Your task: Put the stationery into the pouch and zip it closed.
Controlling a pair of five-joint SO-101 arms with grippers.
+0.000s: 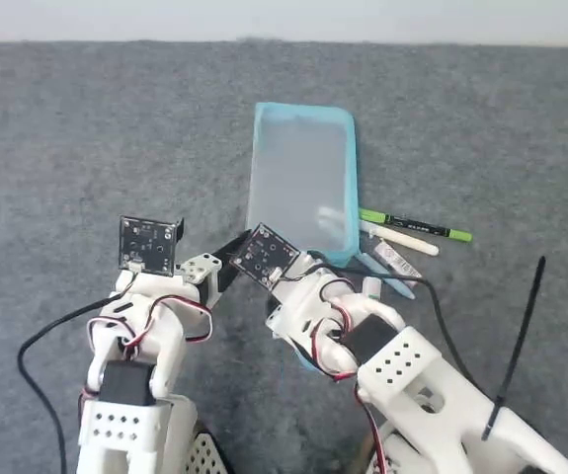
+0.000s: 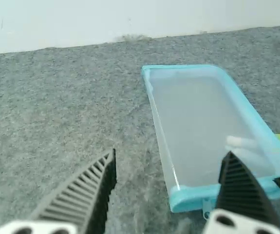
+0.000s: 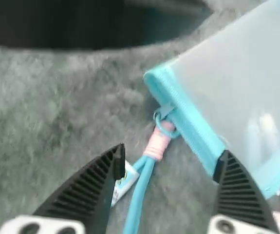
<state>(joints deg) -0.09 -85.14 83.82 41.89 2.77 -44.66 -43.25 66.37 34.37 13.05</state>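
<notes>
1. Left gripper was held wide open, with nothing between its jaws, raised well over the grey felt mat.
2. Just ahead of it, the pouch was seen lying flat on the mat. The pouch's blue-edged near end was partly covered by one serrated finger.
3. A pale white shape showed through the clear face of the pouch; what it was could not be told.
4. Right gripper was likewise spread wide and held nothing, set low at the near corner of the pouch.
5. The zip pull, with its pink bead and blue cord, was seen lying on the mat between the two fingers, apart from both.
6. From above, the near end of the pouch was hidden by the wrist of the right arm.
7. Right of the pouch, outside it, a green-tipped pen, a white pen and a light-blue pen were laid close together on the mat.
</notes>
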